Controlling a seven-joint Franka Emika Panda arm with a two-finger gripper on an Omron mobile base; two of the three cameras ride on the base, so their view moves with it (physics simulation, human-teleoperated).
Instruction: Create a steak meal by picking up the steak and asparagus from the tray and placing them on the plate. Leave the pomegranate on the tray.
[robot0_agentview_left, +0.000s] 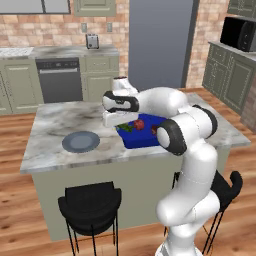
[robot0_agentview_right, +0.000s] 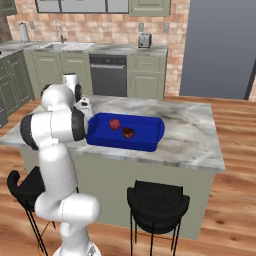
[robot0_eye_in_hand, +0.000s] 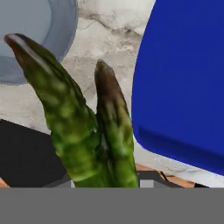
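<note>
Two thick green asparagus (robot0_eye_in_hand: 94, 131) stalks rise close up in the hand view, covering my fingertips. My gripper (robot0_agentview_left: 120, 126) is shut on the asparagus (robot0_agentview_left: 125, 128), holding it over the left end of the blue tray (robot0_agentview_left: 137, 141). The pomegranate (robot0_agentview_right: 115, 123) and the darker steak (robot0_agentview_right: 128, 133) lie side by side in the tray (robot0_agentview_right: 145, 141). On the marble to the tray's left lies the grey-blue plate (robot0_agentview_left: 67, 145), bare. In the hand view the plate (robot0_eye_in_hand: 39, 26) is at the upper left and the tray (robot0_eye_in_hand: 183, 78) on the right.
The island counter (robot0_agentview_left: 55, 120) has two black stools, one (robot0_agentview_left: 91, 202) below the plate and one (robot0_agentview_right: 157, 202) below the tray. My own white arm (robot0_agentview_left: 180, 135) bends over the tray's left end. A toaster (robot0_agentview_left: 92, 41) stands on the back counter.
</note>
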